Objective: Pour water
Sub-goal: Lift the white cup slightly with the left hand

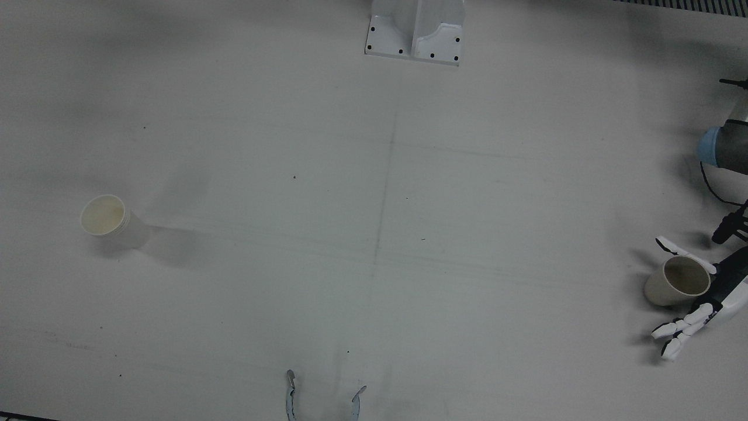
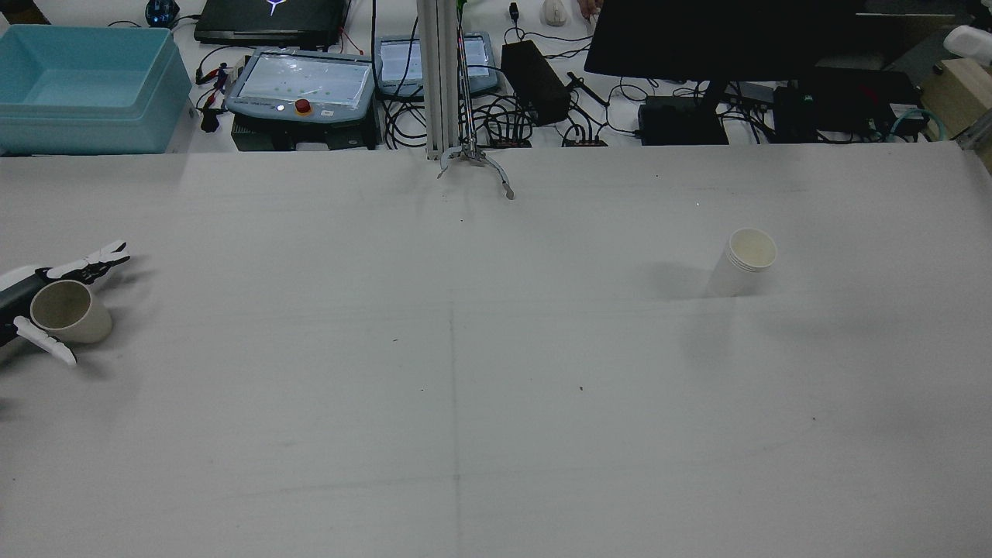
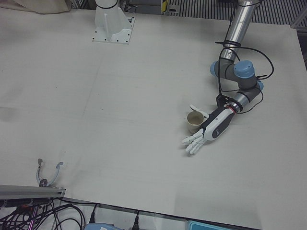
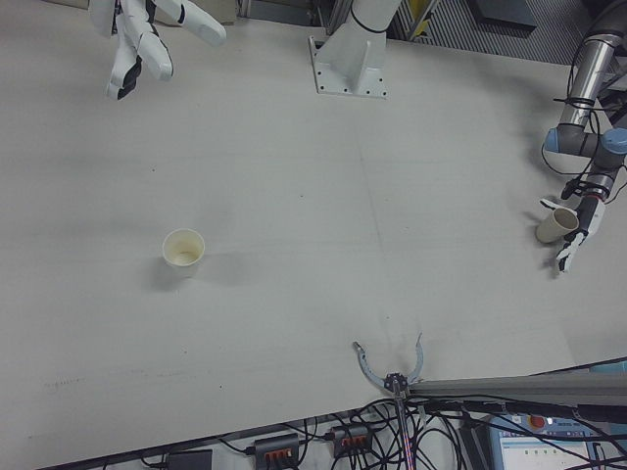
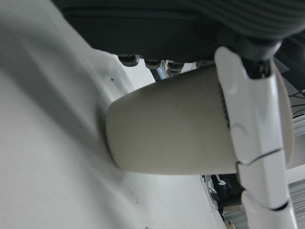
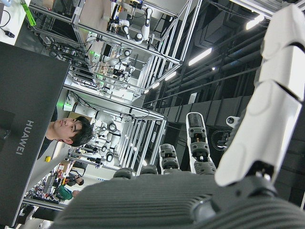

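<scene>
A beige paper cup [image 1: 672, 283] stands upright at the robot's far left side of the table, also in the rear view [image 2: 70, 311]. My left hand [image 1: 727, 289] is open, low at the table, with the thumb on one side of the cup and the straight fingers [image 1: 681, 333] on the other. The left hand view shows the cup [image 5: 171, 129] close against the palm, with a white finger [image 5: 252, 124] lying across it. A second white cup [image 1: 108, 217] stands alone on the robot's right side [image 2: 745, 260]. My right hand [image 4: 137, 39] is open and raised, far from it.
A white arm pedestal [image 1: 416, 32] stands at the table's back middle. A small metal claw fixture [image 1: 322, 399] sits at the operators' edge. A blue bin [image 2: 85, 85], control pendants and cables lie beyond that edge.
</scene>
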